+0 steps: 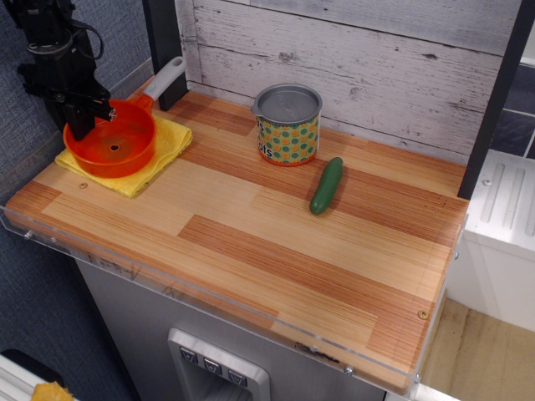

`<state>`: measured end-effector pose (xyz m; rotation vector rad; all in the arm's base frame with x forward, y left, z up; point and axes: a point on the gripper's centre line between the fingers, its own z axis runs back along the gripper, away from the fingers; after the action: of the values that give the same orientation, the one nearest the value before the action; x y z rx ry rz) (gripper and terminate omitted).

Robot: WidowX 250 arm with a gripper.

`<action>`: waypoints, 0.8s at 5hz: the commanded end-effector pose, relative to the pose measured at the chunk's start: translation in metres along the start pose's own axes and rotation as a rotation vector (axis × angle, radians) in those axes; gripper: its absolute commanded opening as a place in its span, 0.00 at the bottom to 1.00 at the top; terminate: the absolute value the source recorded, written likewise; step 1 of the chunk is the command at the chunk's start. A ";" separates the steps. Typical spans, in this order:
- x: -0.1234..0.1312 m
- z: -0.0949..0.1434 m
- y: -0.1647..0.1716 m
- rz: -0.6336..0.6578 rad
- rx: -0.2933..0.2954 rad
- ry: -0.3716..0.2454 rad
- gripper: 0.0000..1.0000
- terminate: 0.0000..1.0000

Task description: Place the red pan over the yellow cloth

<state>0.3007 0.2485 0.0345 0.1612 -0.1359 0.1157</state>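
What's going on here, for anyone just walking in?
A single robot arm is handling a toy red pan. Its hand grips the pan's left rim, and the pan sits over the yellow cloth at the back left of the wooden table, its grey handle pointing toward the back wall. Whether the pan rests fully on the cloth cannot be told. A dotted tin and a green cucumber stand apart, untouched, further right.
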 end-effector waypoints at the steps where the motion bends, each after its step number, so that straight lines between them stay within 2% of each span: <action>1: -0.003 0.044 0.008 0.110 0.002 -0.056 1.00 0.00; 2: -0.003 0.060 0.005 0.123 0.029 -0.048 1.00 0.00; 4: -0.001 0.100 -0.027 0.111 0.062 -0.091 1.00 0.00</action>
<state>0.2947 0.2028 0.1078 0.1908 -0.1785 0.2228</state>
